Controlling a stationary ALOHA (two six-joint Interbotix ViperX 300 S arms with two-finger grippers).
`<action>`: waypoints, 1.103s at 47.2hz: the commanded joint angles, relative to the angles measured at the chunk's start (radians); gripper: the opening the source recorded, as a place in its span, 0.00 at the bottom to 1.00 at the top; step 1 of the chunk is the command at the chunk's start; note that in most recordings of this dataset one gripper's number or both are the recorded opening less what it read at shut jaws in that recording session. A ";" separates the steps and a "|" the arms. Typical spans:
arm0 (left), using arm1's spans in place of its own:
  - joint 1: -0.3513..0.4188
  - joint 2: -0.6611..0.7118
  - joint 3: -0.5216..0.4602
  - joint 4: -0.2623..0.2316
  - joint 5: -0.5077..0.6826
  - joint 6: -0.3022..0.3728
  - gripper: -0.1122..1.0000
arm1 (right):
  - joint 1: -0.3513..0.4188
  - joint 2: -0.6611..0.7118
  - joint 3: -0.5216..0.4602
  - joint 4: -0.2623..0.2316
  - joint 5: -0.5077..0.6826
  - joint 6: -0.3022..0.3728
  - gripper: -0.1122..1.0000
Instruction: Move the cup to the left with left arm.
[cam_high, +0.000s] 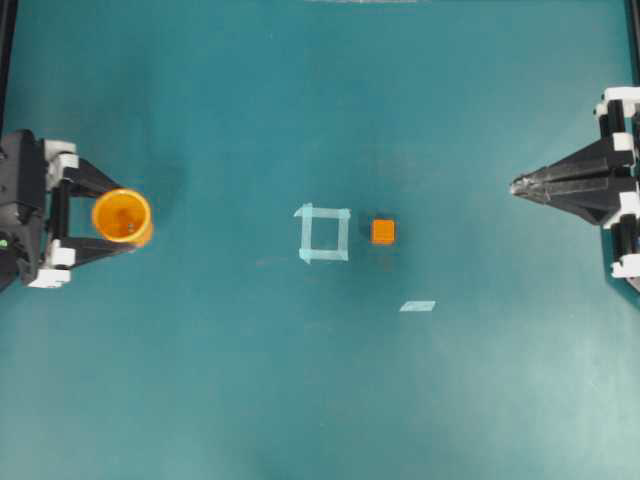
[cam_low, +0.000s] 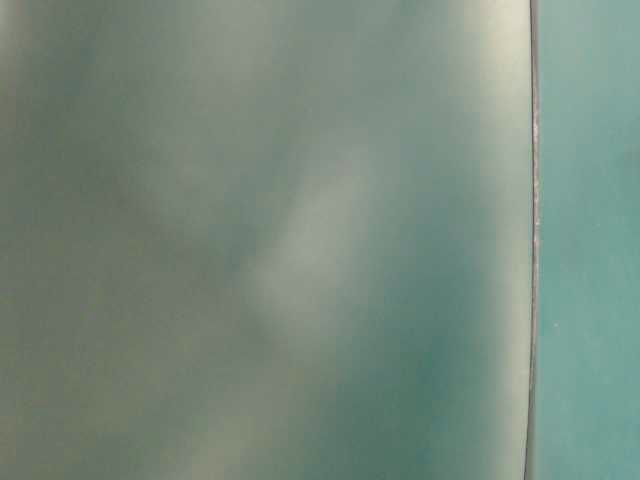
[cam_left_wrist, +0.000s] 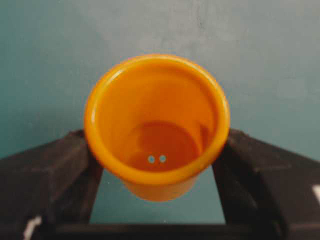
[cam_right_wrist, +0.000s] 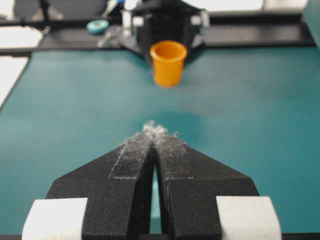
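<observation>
Left wrist: glossy orange cup (cam_left_wrist: 157, 125), apparently two-holed.

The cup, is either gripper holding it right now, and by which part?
Yes. The left gripper holds the cup by its side wall just below the rim, one finger on each side. The right gripper is shut and holds nothing.

cup (cam_left_wrist: 156, 127): glossy, smooth orange plastic, the rim catching light.
desk (cam_high: 320, 400): matt teal covering, even and smooth.
right gripper (cam_right_wrist: 156, 131): matt black fingers, rough fuzzy strips on the inner faces, frayed pale at the tips; white smooth plastic blocks behind.
cube (cam_high: 383, 231): plain orange, dull.
tape square (cam_high: 323, 233): pale, thin, slightly shiny.
</observation>
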 joint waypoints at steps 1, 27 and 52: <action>0.000 -0.074 -0.009 -0.002 0.055 0.003 0.68 | -0.002 0.008 -0.034 0.003 -0.011 0.002 0.10; -0.049 -0.166 -0.009 -0.003 0.167 0.000 0.68 | -0.005 0.015 -0.035 0.003 -0.006 0.002 0.10; -0.061 -0.166 -0.009 -0.002 0.183 0.002 0.68 | -0.005 0.015 -0.037 0.003 -0.005 0.002 0.10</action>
